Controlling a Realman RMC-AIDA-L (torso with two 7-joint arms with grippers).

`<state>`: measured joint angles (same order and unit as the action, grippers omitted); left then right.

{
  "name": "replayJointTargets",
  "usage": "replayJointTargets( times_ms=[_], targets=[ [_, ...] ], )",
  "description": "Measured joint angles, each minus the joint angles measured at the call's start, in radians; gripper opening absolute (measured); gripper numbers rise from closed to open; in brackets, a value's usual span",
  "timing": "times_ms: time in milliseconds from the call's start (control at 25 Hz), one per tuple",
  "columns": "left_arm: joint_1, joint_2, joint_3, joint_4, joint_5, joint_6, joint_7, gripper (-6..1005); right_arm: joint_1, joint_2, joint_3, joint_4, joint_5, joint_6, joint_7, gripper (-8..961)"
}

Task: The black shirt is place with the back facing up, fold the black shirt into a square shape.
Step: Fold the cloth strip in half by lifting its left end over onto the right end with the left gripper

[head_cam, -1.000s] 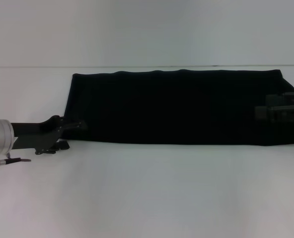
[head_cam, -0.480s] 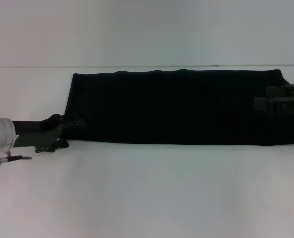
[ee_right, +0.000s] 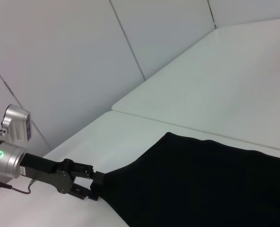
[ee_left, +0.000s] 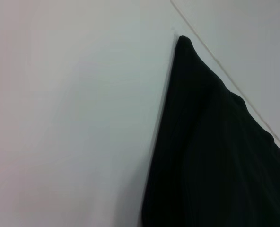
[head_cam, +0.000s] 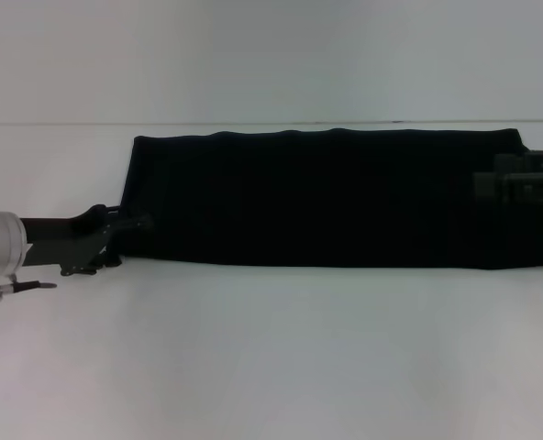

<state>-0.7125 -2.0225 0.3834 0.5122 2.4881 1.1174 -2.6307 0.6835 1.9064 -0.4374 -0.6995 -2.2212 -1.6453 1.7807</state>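
Note:
The black shirt (head_cam: 326,197) lies on the white table as a long flat strip running left to right, and no print shows on it. It also fills part of the left wrist view (ee_left: 215,151) and the right wrist view (ee_right: 201,184). My left gripper (head_cam: 132,238) sits at the strip's near-left corner. In the right wrist view this left gripper (ee_right: 93,184) has its fingers spread apart at that corner. My right gripper (head_cam: 482,188) hovers over the strip's right end, dark against the dark cloth.
The white table (head_cam: 271,348) stretches wide and bare in front of the shirt. Its back edge meets another white table top just behind the strip. The shirt's right end runs to the edge of the head view.
My left gripper has shifted slightly back and to the left along the shirt's left edge. The right gripper rose a little. The shirt itself has not moved.

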Motion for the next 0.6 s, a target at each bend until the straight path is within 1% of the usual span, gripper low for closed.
replayJointTargets(
  times_ms=[400, 600],
  targets=[
    [-0.021, 0.003, 0.014, -0.002, 0.0, -0.026, 0.0, 853, 0.002, 0.0, 0.012, 0.0, 0.007, -0.001, 0.0, 853],
    [-0.028, 0.004, 0.034, -0.003, 0.0, -0.029, 0.001, 848, -0.001, 0.0, 0.013, 0.0, 0.01, -0.001, 0.0, 853]
  ],
)
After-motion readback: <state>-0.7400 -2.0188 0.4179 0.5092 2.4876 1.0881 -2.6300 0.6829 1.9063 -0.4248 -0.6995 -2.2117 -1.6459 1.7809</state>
